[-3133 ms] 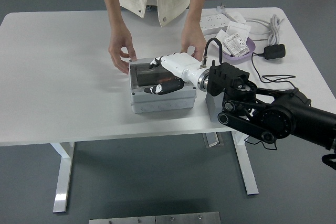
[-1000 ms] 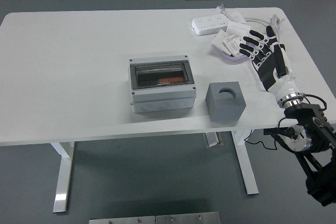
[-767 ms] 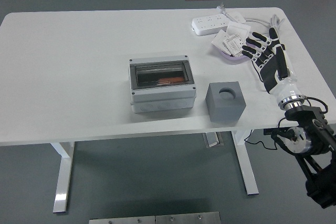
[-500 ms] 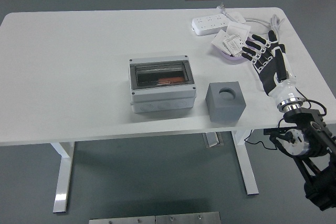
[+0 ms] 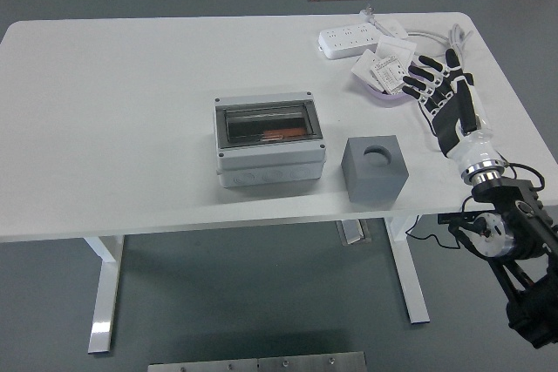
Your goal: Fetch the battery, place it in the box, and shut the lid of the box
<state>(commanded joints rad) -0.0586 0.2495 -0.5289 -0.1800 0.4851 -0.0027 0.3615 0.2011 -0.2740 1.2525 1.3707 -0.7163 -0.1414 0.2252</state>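
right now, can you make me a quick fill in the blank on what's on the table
1. The grey box sits near the table's middle with its lid ____.
2. The grey cube right of the box has a round ____ in its top.
3. The right hand hovers with fingers spread beside the purple ____ holding small packets.
4. The white ____ strip lies at the far right of the table.

Missing words: closed; hole; dish; power

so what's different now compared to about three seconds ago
The right hand has pulled out of the box and swung to the table's right side, fingers spread, holding nothing. The person who steadied the box with both hands has gone. The box, the grey block and the power strip sit as before.
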